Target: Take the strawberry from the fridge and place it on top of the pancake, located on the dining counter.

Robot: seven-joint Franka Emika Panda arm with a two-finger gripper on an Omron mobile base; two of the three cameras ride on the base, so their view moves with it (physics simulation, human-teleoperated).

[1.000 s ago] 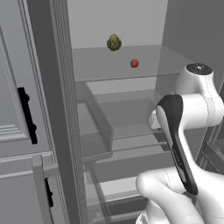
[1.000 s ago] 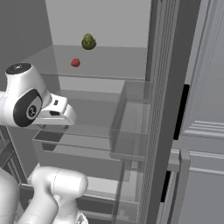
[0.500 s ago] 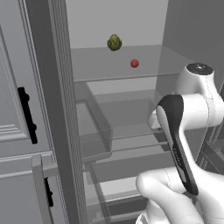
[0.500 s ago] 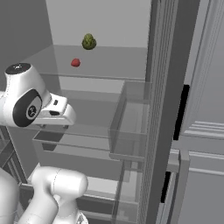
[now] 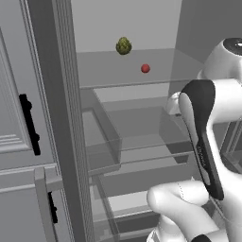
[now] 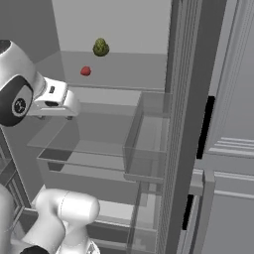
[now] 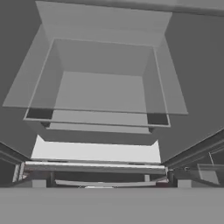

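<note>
Pale grey shelves are laid open inside the tall dark grey fridge [image 5: 61,118], and the tiny rounded red strawberry [image 5: 145,68] is seen on the upper shelf, just in front of and below a bumpy yellow-green fruit [image 5: 123,46]. The two-finger gripper [image 6: 52,96] is held lower and nearer (a shelf down, by the look of it), so an upward, inward reach is called for. Jaws are spread fully; nothing is held.

Open fridge [image 5: 61,118], strawberry [image 5: 145,68] on upper shelf, bumpy green fruit [image 5: 123,46] behind it
</note>
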